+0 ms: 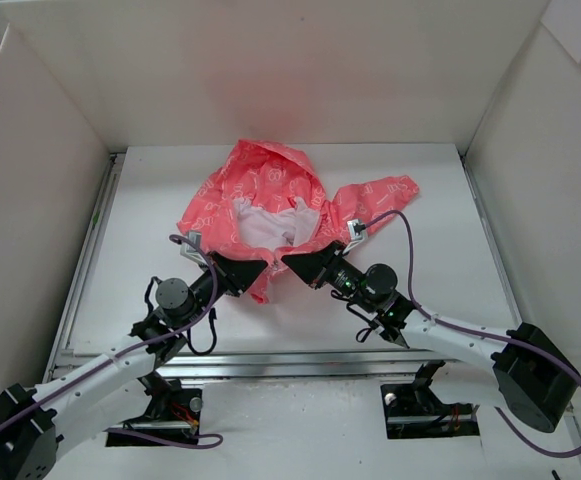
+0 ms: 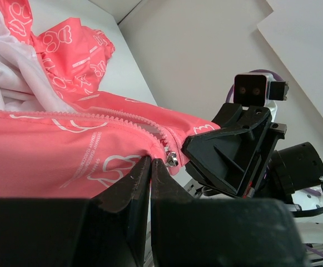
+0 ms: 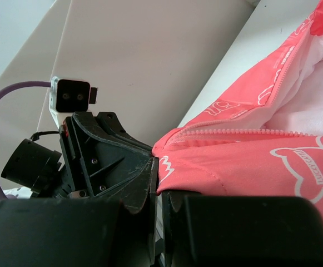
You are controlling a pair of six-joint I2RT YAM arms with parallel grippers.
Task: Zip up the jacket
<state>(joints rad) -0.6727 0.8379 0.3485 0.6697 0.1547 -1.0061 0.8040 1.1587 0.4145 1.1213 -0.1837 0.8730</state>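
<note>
At the left gripper point(image 2: 150, 167) tips, we see the bottom hem of the jacket point(image 1: 270, 205). The two dark fingers point(image 2: 133, 183) are pressed together with the coral fabric nipped between them, and no gap is visible. Just to the right of those tips, almost touching, hangs the metal zipper slider point(image 2: 172, 159). From it the line of pink zipper teeth point(image 2: 94, 114) runs up and away over the front panel.

The right gripper point(image 3: 162, 192) faces the left one, tip to tip and very close. Its fingers point(image 3: 205, 206) stand narrow, and the corner of the other front panel goes in between them. We read this as a pinch on the hem, though the contact itself sits partly in shadow.

Beyond both sets of fingertips the jacket lies spread on the white table point(image 1: 170, 200) with its front open. The white lining point(image 1: 265, 225) shows in the middle. The hood point(image 1: 265, 165) lies at the far end from the fingers, and one sleeve point(image 1: 390, 192) is thrown out past the right gripper's side. In the overhead view the hem is drawn towards the arms into a point between the two grippers.

A purple cable point(image 1: 405, 250) loops over the right wrist. White walls point(image 1: 270, 70) enclose the table on three sides.

We cannot tell whether the two zipper halves are joined at the slider.
</note>
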